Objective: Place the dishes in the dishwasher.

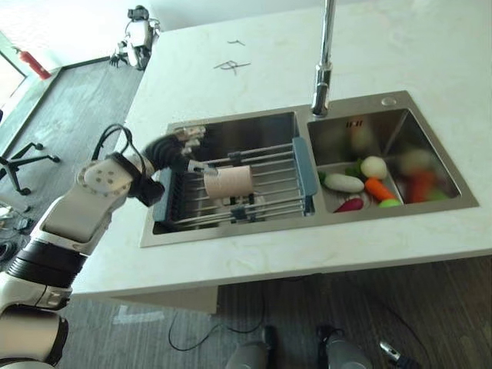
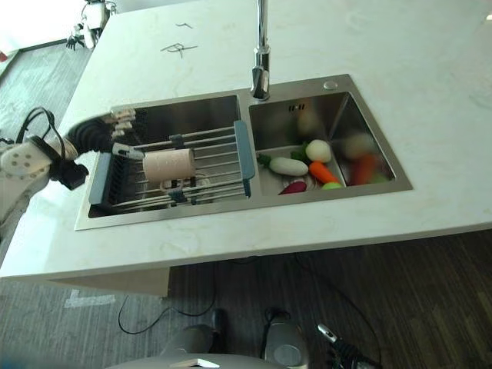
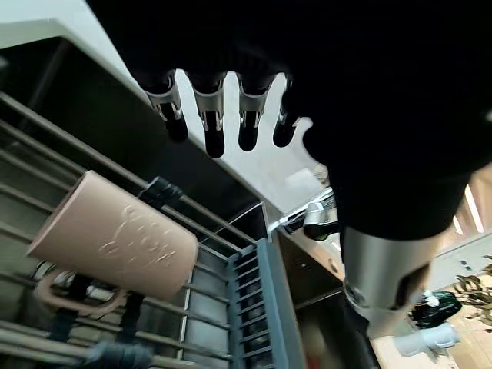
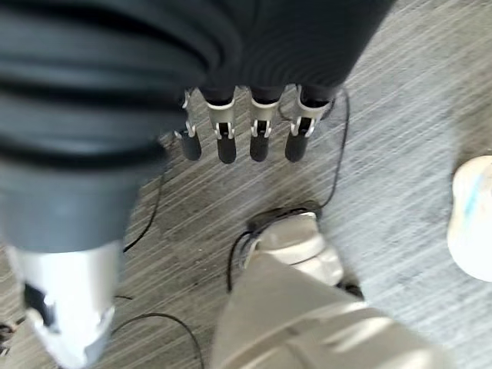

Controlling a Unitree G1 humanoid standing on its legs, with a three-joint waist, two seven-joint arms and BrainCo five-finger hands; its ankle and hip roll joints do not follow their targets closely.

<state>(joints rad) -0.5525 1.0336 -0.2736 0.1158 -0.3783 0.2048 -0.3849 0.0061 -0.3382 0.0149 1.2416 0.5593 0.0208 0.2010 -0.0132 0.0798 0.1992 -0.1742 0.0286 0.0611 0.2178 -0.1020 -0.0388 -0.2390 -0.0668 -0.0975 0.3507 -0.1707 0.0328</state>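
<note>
Pink mug [image 1: 228,182] lies on its side on the wire rack [image 1: 265,201] across the sink's [image 1: 231,123] left basin — one dish placed. Left hand [image 1: 181,143] hovers just beside the mug, fingers straight, holding nothing. Right hand [image 4: 242,131] hangs over the floor, fingers relaxed — no further dishes visible beside the mug.

Beige mug [image 1: 228,182], blue-grey rack [image 1: 304,175], orange carrot [image 1: 377,188].

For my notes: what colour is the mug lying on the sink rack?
Pale pink mug, clearest in the left wrist view.
</note>
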